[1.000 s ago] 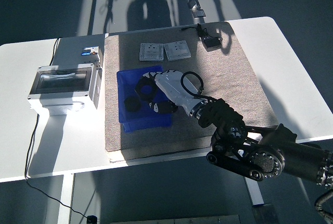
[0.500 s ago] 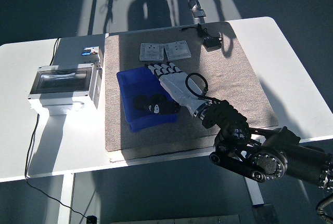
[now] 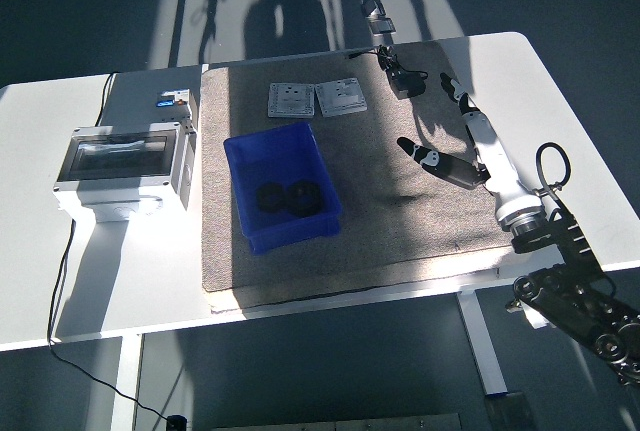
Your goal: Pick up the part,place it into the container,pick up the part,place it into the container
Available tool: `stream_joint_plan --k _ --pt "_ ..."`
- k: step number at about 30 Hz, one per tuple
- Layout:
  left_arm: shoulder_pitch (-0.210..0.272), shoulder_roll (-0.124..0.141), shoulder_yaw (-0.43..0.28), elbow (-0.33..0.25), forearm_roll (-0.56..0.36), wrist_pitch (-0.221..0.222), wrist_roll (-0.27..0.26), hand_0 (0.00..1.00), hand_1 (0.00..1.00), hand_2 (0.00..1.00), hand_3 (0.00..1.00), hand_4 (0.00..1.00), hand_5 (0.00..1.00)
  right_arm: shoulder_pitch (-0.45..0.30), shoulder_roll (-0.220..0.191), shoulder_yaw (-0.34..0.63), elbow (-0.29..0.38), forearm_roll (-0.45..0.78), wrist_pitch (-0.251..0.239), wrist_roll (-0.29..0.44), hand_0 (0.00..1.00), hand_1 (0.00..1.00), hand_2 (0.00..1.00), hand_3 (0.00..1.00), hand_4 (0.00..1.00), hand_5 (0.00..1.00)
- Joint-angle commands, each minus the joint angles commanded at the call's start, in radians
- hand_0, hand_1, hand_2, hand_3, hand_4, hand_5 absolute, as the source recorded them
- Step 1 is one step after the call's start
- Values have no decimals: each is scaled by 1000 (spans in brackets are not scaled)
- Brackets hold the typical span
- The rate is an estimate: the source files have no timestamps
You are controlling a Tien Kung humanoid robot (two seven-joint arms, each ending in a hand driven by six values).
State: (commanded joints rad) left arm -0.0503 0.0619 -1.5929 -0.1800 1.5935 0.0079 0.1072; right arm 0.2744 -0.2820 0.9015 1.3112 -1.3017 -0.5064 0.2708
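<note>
The blue container (image 3: pixel 285 146) stands on the grey mat (image 3: pixel 400 221), left of centre. Two black round parts (image 3: pixel 268 196) (image 3: pixel 303 198) lie side by side on its floor. Another black part (image 3: pixel 405 79) with a cable lies at the mat's far right corner. My right hand (image 3: pixel 432 119) hovers over the mat's right side, well clear of the container, seen edge-on. Its fingers (image 3: pixel 455 91) point away towards the far edge and the thumb (image 3: pixel 415 151) sticks out left. It is open and holds nothing. The left arm is out of the picture.
Two grey square plates (image 3: pixel 290 99) (image 3: pixel 342 98) lie on the mat behind the container. A grey electrical box with a clear lid (image 3: pixel 120 156) stands on the white table (image 3: pixel 120 281) at the left. A small metal piece (image 3: pixel 378 21) sits beyond the far edge.
My right hand has pulled out of the blue container and swung to the right side of the mat, opening edge-on. The container shifted slightly; two black parts now show inside.
</note>
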Motion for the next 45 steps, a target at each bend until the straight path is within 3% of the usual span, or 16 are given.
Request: stream_joint_plan --k 1,6,7,12,13,16,18,19,24,25,30,36,37,42,43,45 --pt "1 0 2 0 -6 2 -1 689 704 729 639 986 998 -29 3 36 -3 36 9 28 819 766 786 805 935 607" --pt "1 2 -2 0 -7 7 -4 689 704 729 639 986 998 -151 20 195 7 218 26 151 819 766 786 805 935 607" --pt "-1 4 -6 0 -2 7 -3 688 703 729 639 980 998 -168 20 220 10 251 25 170 797 710 748 726 954 661" --pt "-3 10 -17 0 11 7 2 688 703 729 639 980 998 -215 23 338 17 412 25 214 797 710 748 726 954 661" --pt "-2 10 -15 0 9 7 4 687 703 729 639 981 998 -221 25 360 17 440 25 217 735 490 621 683 964 694" --pt "1 10 4 0 -7 4 7 687 703 729 639 981 998 -229 31 412 15 509 26 225 735 490 621 683 964 694" --pt "4 11 12 0 -11 0 10 687 703 729 639 981 998 -228 37 425 14 549 27 229 735 490 621 683 964 694" --pt "5 12 12 0 -6 -3 12 687 704 730 639 970 998 -226 40 426 14 559 28 229 717 357 402 603 974 696" --pt "5 18 -15 0 56 -24 30 687 704 730 639 970 998 -219 47 410 14 579 35 221 717 357 402 603 974 696" --pt "6 19 -19 0 67 -29 35 687 702 730 638 967 998 -219 47 408 13 583 38 219 717 346 377 484 998 712" --pt "11 19 -32 0 102 -47 54 687 702 730 638 967 998 -229 45 408 12 597 51 218 717 346 377 484 998 712" --pt "18 18 -33 0 122 -68 82 690 703 729 638 960 998 -239 46 405 25 575 80 217 720 308 346 401 998 735" --pt "20 17 -30 0 122 -74 92 692 709 734 644 960 998 -239 46 402 29 576 83 222 712 167 265 318 998 738" --pt "23 21 -25 0 114 -103 128 692 709 734 644 960 998 -236 45 411 45 661 41 316 712 167 265 318 998 738" --pt "23 22 -25 0 113 -107 133 695 711 740 664 960 998 -236 45 414 45 681 36 334 608 109 224 281 997 744" --pt "22 24 -23 0 104 -114 141 695 711 740 664 960 998 -237 44 419 44 724 28 373 608 109 224 281 997 744"
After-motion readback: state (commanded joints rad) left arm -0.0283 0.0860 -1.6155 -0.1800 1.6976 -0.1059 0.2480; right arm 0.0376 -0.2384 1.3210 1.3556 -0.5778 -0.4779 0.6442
